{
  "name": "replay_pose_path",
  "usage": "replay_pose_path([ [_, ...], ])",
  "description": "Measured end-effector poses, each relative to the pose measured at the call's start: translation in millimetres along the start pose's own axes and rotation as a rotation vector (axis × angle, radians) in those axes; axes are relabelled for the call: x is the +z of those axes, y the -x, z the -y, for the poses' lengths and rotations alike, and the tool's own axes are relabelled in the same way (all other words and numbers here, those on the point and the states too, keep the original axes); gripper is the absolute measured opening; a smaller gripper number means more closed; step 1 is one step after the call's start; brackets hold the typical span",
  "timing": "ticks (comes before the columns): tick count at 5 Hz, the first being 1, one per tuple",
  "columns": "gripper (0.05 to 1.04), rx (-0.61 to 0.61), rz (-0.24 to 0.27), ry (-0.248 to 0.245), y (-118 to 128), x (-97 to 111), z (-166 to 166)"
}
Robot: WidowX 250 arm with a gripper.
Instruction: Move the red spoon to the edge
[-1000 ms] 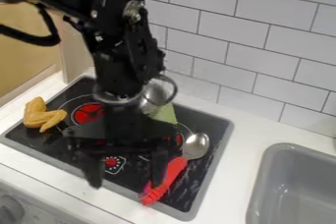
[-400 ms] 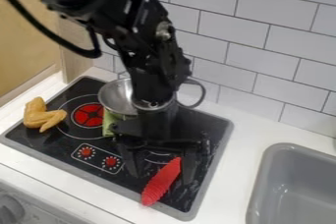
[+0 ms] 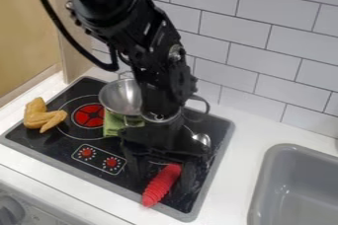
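Observation:
The red spoon (image 3: pixel 160 186) lies at a slant on the right part of the black stove, its ribbed handle reaching the front rim and its silver bowl near the right rim. Above it hangs my gripper (image 3: pixel 163 170), open, with one finger to the left of the handle and the other to its right. The middle of the spoon is hidden behind the gripper. Nothing shows clamped between the fingers.
A silver pot (image 3: pixel 120 96) stands at the stove's back, with a green cloth (image 3: pixel 113 125) in front of it. A yellow chicken wing toy (image 3: pixel 41 116) lies at the left. The grey sink (image 3: pixel 290 189) is at the right.
My gripper has moved right and is now over the spoon's handle. The pot and cloth it had covered show more fully. The spoon stays in place.

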State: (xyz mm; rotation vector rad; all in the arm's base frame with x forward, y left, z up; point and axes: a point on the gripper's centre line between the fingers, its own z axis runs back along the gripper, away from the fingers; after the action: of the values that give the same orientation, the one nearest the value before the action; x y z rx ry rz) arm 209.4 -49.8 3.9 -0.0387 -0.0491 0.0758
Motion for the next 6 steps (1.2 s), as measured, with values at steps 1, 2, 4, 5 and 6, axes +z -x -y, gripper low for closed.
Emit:
replay_pose_path([
  [1,0.962,-0.008,0.009,-0.026,-14,-6,-1],
  [2,0.833,-0.012,0.005,-0.025,-14,-7,0],
  [4,0.335,-0.019,0.012,-0.032,-9,-6,-2],
  [5,0.33,-0.026,-0.007,-0.022,1,1,-3],
  [6,0.33,-0.043,0.038,-0.002,-3,15,0],
])
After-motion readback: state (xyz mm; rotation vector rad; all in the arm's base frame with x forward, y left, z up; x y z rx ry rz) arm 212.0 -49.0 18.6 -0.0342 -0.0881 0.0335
